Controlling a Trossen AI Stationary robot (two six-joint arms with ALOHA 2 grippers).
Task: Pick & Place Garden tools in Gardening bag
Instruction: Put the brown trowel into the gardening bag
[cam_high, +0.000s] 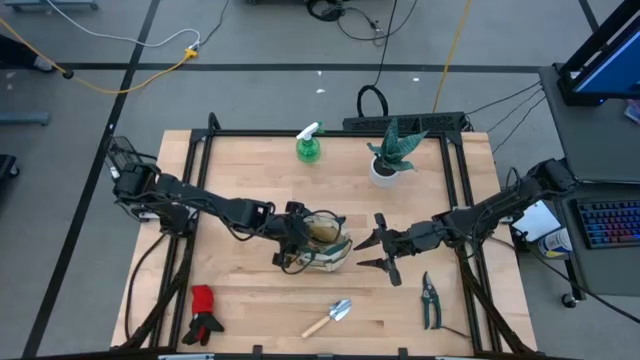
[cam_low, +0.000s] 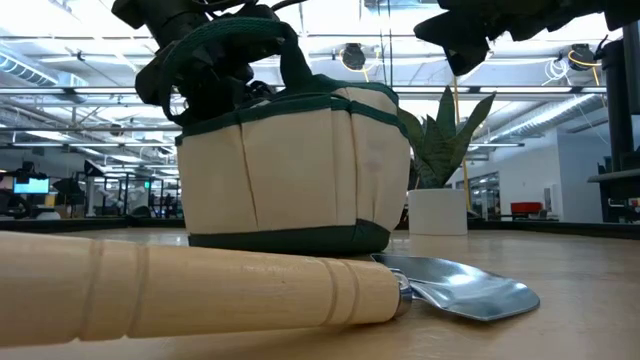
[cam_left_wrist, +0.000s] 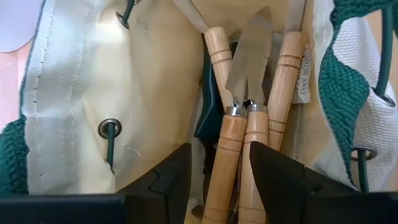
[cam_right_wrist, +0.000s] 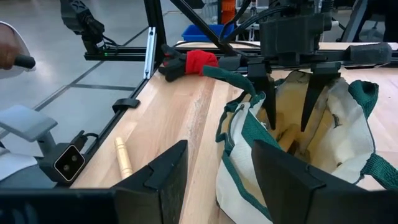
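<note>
1. Left gripper (cam_right_wrist: 287, 102) hangs inside the gardening bag (cam_high: 325, 243), fingers spread; wooden-handled tools (cam_left_wrist: 245, 143) stand loose between them.
2. Lifting out could snag the bag's handle (cam_right_wrist: 231, 78), tipping it.
3. Right gripper (cam_high: 383, 250) waits spread beside the bag.

Bag (cam_high: 325, 245) mid-surface, wooden-handled tools (cam_left_wrist: 249, 124) standing inside it. Spray bottle (cam_high: 309, 146) and potted plant (cam_high: 388, 157) at the far edge. Gloves (cam_high: 203, 314), trowel (cam_high: 330, 317) and shears (cam_high: 430, 299) along the near edge.
</note>
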